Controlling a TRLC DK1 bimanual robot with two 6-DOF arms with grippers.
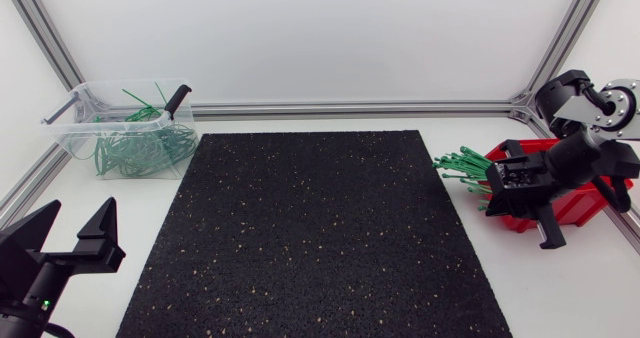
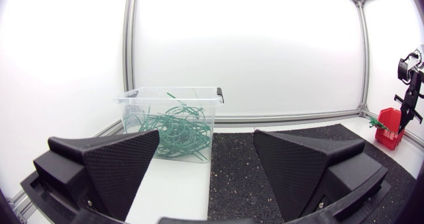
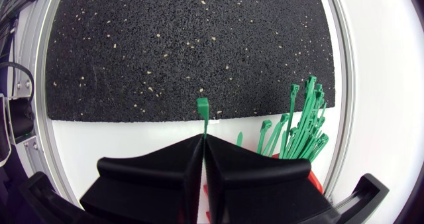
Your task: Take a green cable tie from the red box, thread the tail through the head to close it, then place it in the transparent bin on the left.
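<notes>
At the surface's near-left corner, our left claw (image 2: 205,141) stands with its fingers wide apart. The transparent bin (image 1: 75,128) at the far-left corner contains looped green ties (image 1: 140,148). A black mat (image 1: 310,228) covers the centre. At the right edge, over the red box (image 1: 575,206), our right claw (image 3: 203,143) is clamped on one green cable tie (image 3: 203,111), beside the loose bundle (image 3: 301,118).

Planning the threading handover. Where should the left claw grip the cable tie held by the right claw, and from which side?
Grip the cable tie at its head end: only that stands clear ahead of the right claw, which is shut on the strap. The open left claw should probably come from the mat side; the tail is hidden.
</notes>
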